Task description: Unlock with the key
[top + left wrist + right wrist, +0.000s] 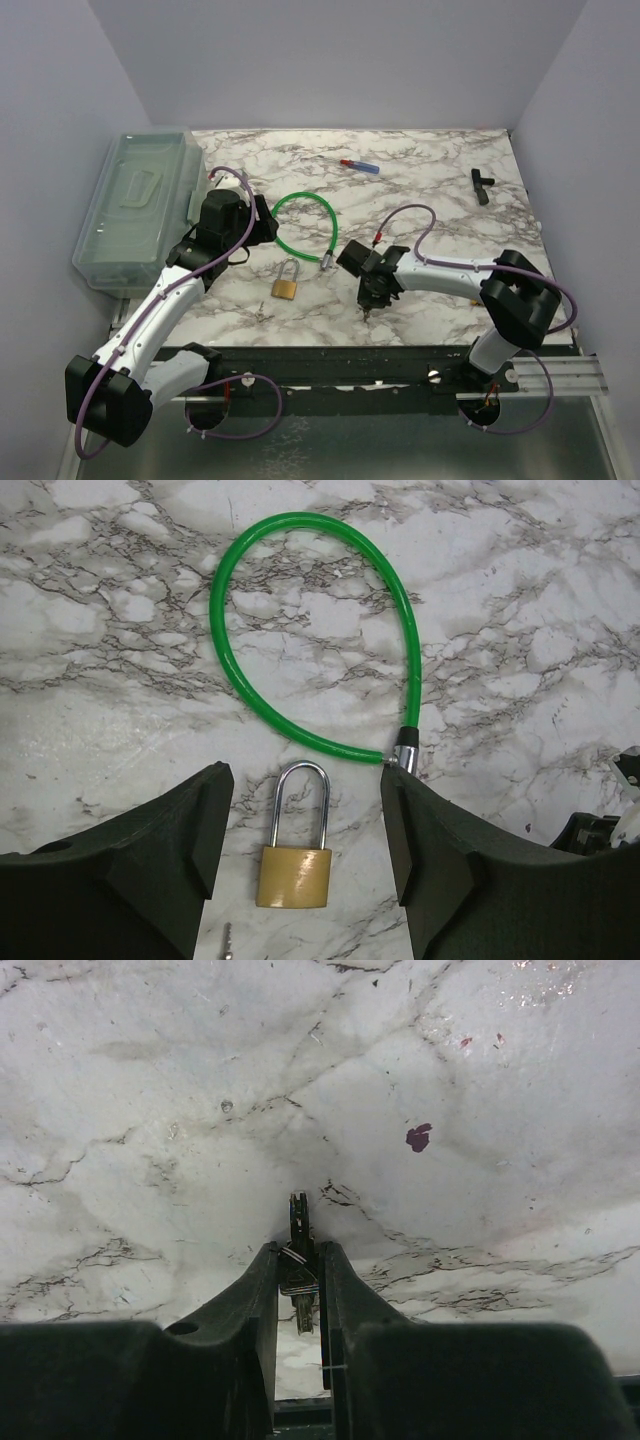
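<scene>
— Right claw (300, 1260) is clamped on the key (299, 1285) by the bench's (450, 200) near edge. Left claw (305, 810) hangs open over the padlock (294, 875), further left along that edge. How will they handle?
— The key looks light, thin, stiff and slick. It likely wants holding by the head, blade free. The padlock seems dense, smooth brass that may skate on marble, so its flat sides need clamping.
— Any writing?
— None legible on either.

Brass-yellow padlock (293, 875), green cable (230, 670), silvery key (300, 1305), white marble table (520, 600) veined grey.
</scene>
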